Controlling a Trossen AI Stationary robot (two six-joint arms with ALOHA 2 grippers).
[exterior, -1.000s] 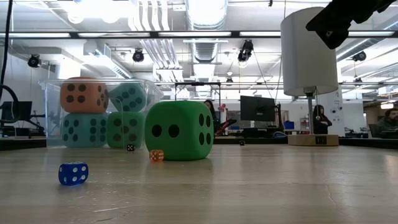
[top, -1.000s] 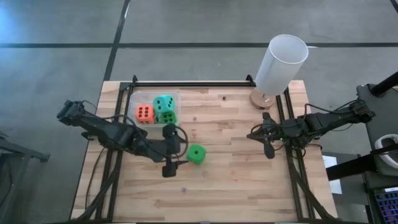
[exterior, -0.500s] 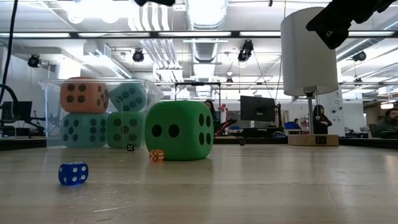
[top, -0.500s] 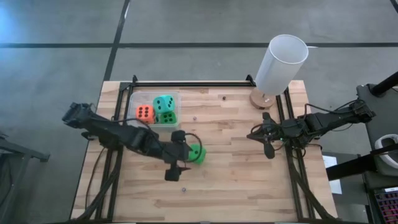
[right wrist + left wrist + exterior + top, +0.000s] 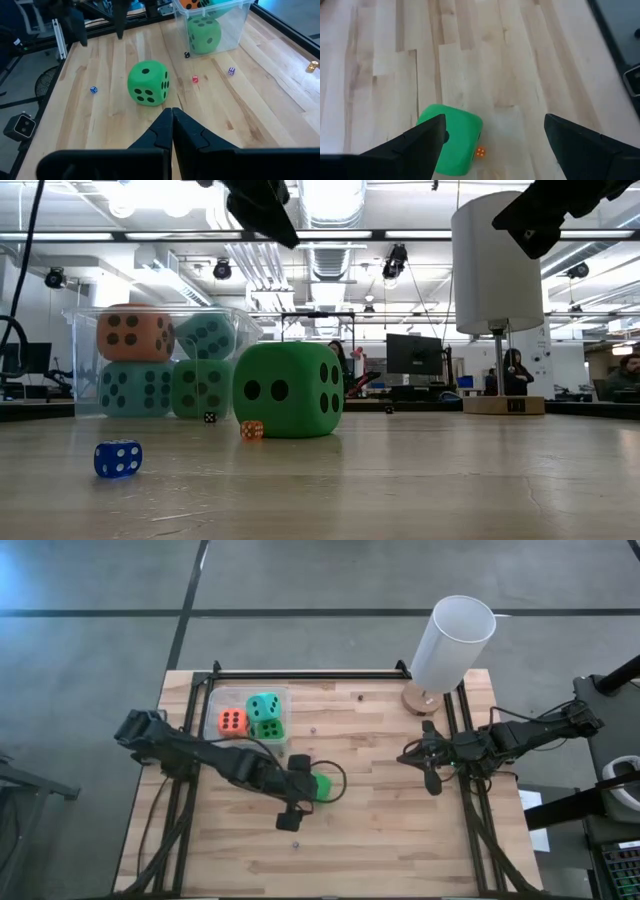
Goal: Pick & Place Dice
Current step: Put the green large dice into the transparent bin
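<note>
High view shows the green die (image 5: 320, 786) alone mid-tabletop, at five o'clock from the clear tub (image 5: 282, 698) of dice. Left end effector (image 5: 296, 790) hovers over it, fingers spread; right end effector (image 5: 432, 780) waits closed at three o'clock. Likely light, squashy foam: pinch opposite flat faces.

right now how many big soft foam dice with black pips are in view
5: one green die loose on the wooden table under the open left gripper; orange, two teal and a green in the clear plastic tub.
</note>
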